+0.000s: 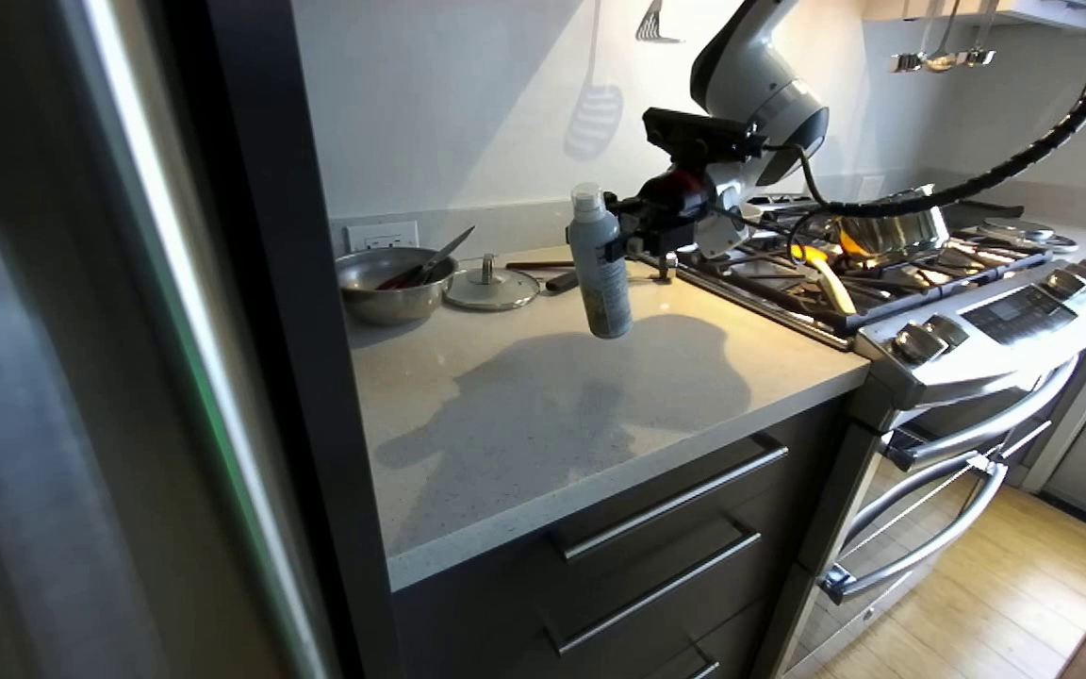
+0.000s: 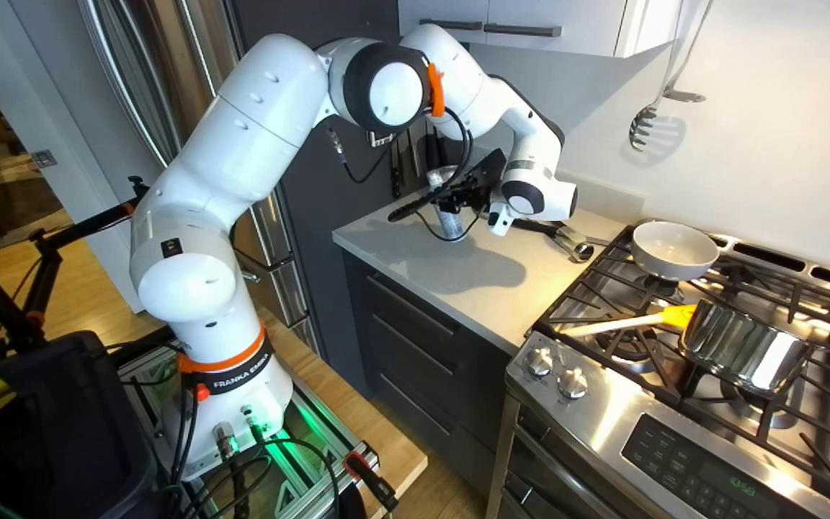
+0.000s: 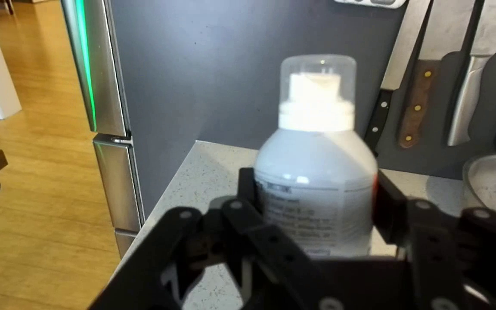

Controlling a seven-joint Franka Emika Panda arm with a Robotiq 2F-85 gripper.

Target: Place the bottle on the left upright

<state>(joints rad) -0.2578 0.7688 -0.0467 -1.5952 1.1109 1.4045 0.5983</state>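
The jaws are clamped on the grey bottle (image 1: 605,292), pressing it from both sides just below its shoulder. Its capped neck stands above the jaws, and the rest of its body reaches down below them, over the pale surface (image 1: 524,415). In both exterior views the bottle looks slightly tilted, neck up; whether its base touches the surface I cannot tell. In an exterior view a metal bowl (image 1: 392,306) stands to the left of the jaws, with a pointed blade (image 1: 450,249) leaning out over its rim. A glass lid (image 1: 489,294) lies flat between that bowl and the jaws, just beside the bowl, and a black handle (image 1: 562,282) shows behind the bottle, lower than the jaws. The stove (image 2: 591,418) is to the right of the jaws in both exterior views; it carries a steel pot (image 2: 739,346), a white bowl (image 2: 674,271) and a utensil (image 2: 617,325) with a yellow end, all well apart from the jaws. In the wrist view knives (image 3: 421,92) with their handles down are set against a dark panel (image 3: 187,64), beyond the jaws and to the right. The white arm (image 2: 264,101) arches across to the jaws.
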